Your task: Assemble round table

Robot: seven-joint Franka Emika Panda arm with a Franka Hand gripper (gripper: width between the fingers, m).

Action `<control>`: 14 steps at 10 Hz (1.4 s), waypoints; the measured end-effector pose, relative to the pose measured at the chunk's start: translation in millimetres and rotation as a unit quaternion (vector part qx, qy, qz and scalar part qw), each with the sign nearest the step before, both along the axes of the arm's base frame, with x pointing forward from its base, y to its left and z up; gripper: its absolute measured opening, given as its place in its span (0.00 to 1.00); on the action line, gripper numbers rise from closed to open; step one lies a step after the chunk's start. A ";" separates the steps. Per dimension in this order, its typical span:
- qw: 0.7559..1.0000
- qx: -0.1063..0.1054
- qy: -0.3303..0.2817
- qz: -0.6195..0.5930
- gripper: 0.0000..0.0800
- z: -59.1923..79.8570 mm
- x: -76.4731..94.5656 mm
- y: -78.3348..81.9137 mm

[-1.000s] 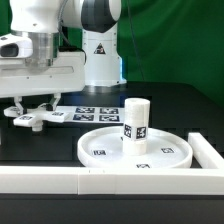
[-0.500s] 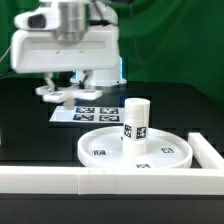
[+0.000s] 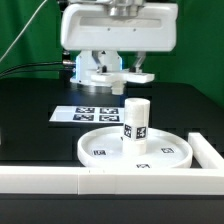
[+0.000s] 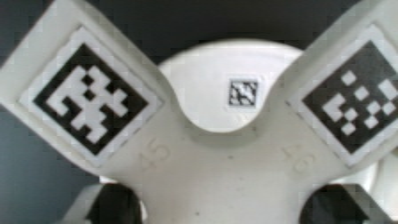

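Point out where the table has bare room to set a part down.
Bare: the black table at the exterior view's left, between marker board, disc and border wall. Crowded: the disc, where the leg stands under the gripper holding the cross-shaped piece.

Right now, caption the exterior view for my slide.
Gripper holds the cross-shaped piece above the leg standing upright on the round disc.

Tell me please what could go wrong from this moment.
1. The cross-shaped piece in the tool hangs above the leg but not centred on it; lowered so, it may miss the leg's top.
2. The leg stands upright on the round disc; a sideways knock could tip it.
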State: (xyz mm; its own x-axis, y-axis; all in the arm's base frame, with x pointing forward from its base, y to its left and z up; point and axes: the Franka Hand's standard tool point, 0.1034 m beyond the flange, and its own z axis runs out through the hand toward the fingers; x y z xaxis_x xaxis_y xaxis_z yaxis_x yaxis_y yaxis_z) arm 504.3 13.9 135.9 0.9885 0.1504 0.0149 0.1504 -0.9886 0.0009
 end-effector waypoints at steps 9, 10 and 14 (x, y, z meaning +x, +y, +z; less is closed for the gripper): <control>1.000 0.002 -0.003 0.013 0.55 6.5 16.2 16.7; 1.000 0.002 -0.009 0.025 0.55 6.3 26.8 22.3; 1.000 0.001 -0.006 0.021 0.55 2.2 27.8 23.1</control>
State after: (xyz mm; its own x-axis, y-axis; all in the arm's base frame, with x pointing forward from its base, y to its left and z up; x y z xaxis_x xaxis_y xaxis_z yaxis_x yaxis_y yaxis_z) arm 532.1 37.0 138.1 0.9812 0.1912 0.0273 0.1912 -0.9815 0.0018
